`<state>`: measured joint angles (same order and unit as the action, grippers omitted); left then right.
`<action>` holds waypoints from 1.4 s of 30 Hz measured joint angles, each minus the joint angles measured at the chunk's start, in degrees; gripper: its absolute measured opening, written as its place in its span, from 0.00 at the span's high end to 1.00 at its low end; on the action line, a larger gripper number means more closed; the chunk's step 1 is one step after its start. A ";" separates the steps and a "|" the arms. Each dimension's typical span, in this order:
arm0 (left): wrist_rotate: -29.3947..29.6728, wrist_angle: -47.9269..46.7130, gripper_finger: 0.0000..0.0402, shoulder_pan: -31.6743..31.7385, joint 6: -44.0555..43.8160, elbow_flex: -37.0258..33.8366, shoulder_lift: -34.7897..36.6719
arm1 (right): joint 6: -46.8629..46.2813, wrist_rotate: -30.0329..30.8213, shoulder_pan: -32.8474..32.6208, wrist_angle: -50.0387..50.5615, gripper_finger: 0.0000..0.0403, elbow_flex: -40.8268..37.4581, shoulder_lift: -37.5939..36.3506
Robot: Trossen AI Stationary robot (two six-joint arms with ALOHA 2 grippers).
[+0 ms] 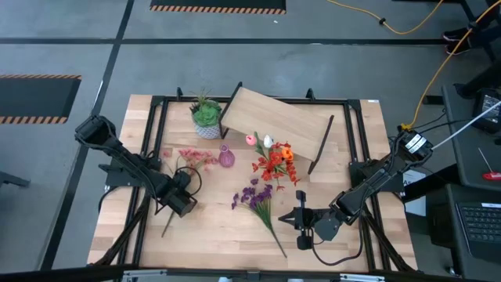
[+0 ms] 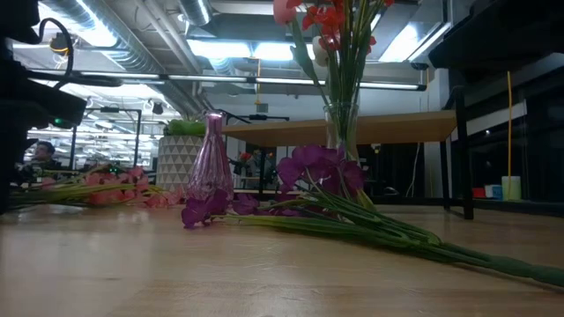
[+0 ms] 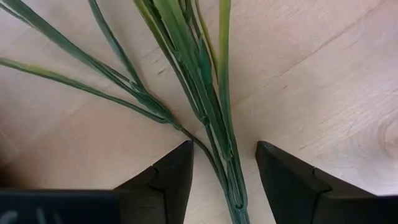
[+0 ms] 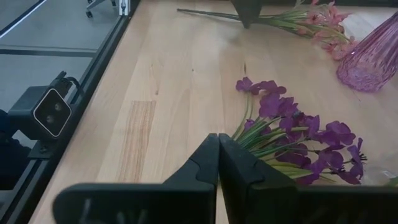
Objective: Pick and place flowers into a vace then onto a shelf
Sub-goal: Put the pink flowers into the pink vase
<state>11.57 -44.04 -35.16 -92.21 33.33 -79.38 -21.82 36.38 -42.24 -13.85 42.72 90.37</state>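
The pink blossom stem point(image 1: 190, 160) lies flat on the table, its green stalks point(image 3: 211, 118) under my left gripper point(image 1: 182, 200). That gripper point(image 3: 222, 149) is open, pointing down, with one finger on each side of the stalks and not touching them. A purple stem point(image 1: 257, 196) lies flat mid-table. Red, orange, white and pink flowers point(image 1: 274, 160) stand in a clear glass vase point(image 2: 342, 132). A small pink glass vase point(image 1: 226, 157) stands upright and empty. My right gripper point(image 1: 300, 220) is shut, hovering just right of the purple stalks point(image 4: 292, 134).
The wooden shelf point(image 1: 278, 121) on black legs stands at the far middle of the table, right behind the clear vase. A spiky green plant in a white pot point(image 1: 207, 119) sits left of it. A black frame rails the table edges point(image 1: 149, 157). Bare tabletop point(image 1: 227, 235) lies near the front.
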 joint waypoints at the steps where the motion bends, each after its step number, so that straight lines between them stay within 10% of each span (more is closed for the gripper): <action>1: 0.23 -0.04 0.58 0.02 0.01 0.00 0.01 | 0.00 0.00 0.00 -0.04 0.96 0.00 0.00; 16: 2.47 0.18 0.97 -0.03 2.77 -0.16 -0.14 | 0.04 0.00 0.00 -0.06 0.96 0.01 0.00; 30: 5.64 -4.24 0.99 -8.16 -2.05 -0.38 8.14 | 1.09 0.00 0.00 -0.06 0.96 0.02 0.00; 42: 20.28 -12.34 0.99 -15.51 -9.84 -0.27 19.72 | 1.27 0.00 0.59 -0.06 0.96 0.02 0.00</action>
<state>31.85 -56.38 -50.67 -102.05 33.06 -59.67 -20.56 36.38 -41.64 -13.91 42.74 90.37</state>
